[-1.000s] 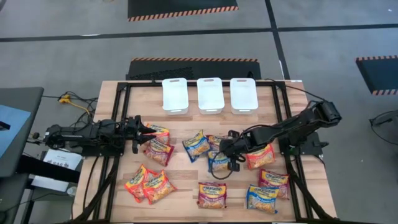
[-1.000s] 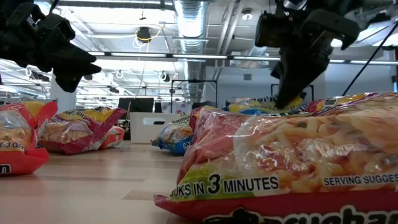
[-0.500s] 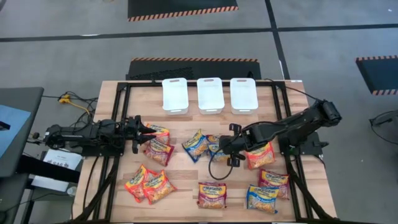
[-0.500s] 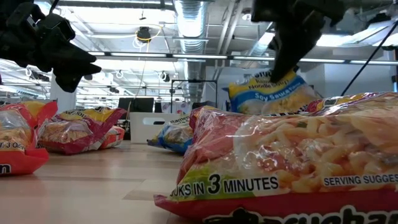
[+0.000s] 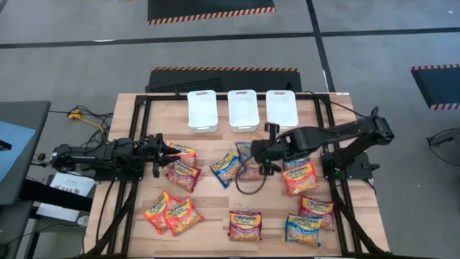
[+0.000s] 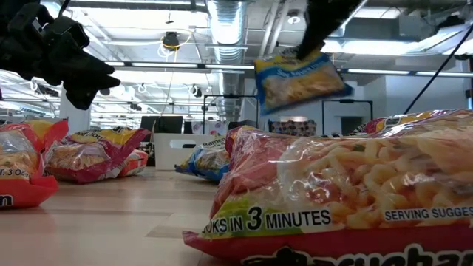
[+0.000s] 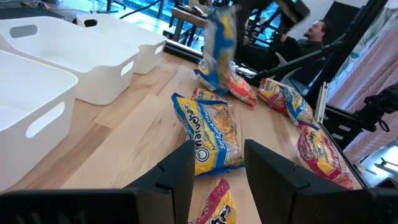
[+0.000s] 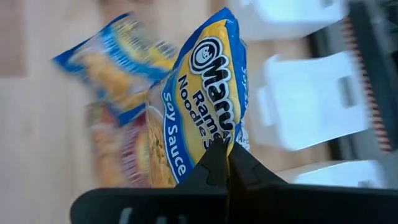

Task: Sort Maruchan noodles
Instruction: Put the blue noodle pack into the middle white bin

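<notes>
Blue-and-yellow plastic soy-sauce ramen packet (image 6: pixel 301 80) hangs off the table, pinched by closed R gripper (image 5: pixel 263 153) near table centre, at 6 o'clock from the middle white plastic tub (image 5: pixel 243 109). L gripper (image 5: pixel 167 153) w/ fingers apart, holding nothing, hovers at 9 o'clock over red packets (image 5: pixel 184 173).

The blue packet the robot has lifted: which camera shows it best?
The right wrist view: the blue packet fills the picture, label readable, pinched in the right gripper. The low view shows it hanging clear above the table. The left wrist view has it small and blurred; from above, the arm mostly hides it.
</notes>
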You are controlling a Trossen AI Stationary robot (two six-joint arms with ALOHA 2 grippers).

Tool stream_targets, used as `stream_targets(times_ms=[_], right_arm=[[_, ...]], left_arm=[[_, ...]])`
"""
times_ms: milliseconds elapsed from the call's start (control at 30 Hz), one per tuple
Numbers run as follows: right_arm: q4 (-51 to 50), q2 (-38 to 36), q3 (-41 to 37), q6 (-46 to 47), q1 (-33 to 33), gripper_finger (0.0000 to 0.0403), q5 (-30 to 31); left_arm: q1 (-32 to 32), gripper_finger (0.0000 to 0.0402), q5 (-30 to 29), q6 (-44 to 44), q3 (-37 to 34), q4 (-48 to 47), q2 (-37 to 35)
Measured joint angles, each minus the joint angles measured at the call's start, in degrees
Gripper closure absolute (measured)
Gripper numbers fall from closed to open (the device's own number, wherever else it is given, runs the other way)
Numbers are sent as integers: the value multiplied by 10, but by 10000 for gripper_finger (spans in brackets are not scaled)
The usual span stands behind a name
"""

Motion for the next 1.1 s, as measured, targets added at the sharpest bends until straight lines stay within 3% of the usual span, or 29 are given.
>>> stream_targets(times_ms=[200, 467, 733, 1100], right_arm=[[27, 0, 27, -85, -73, 398, 54], [144, 5, 30, -232, -213, 397, 52], [292, 36, 32, -308, -325, 397, -26], [324, 143, 29, -367, -381, 396, -58]], left_arm=[[0, 276, 0, 0, 0, 0, 0], [0, 276, 0, 0, 0, 0, 0], [0, 276, 0, 19, 0, 0, 0], [0, 276, -14, 26, 0, 1, 0]])
